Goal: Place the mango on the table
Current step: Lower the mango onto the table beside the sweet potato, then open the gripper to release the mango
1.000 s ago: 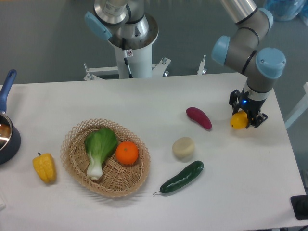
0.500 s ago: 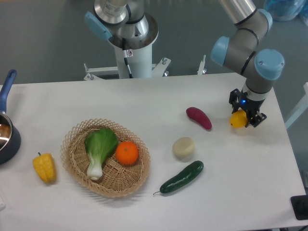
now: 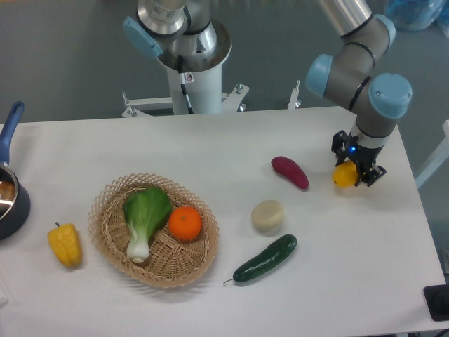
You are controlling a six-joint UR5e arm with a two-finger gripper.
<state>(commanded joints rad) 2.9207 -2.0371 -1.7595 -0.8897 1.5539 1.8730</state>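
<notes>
Mango point(image 3: 344, 175): yellow, clamped between the jaws of the gripper point(image 3: 358, 167), at the right end of the white surface point(image 3: 210, 147), right of the purple sweet potato point(image 3: 290, 172). Jaws closed on the fruit. Change from earlier frames: gripper and mango barely shifted. Basket point(image 3: 153, 232) unchanged.

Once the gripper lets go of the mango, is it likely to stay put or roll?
The mango looks smooth and rounded, so it may roll a little on the flat white table. Its slightly elongated shape probably limits that. It seems rigid between the fingers of the gripper, with no visible squashing.
</notes>
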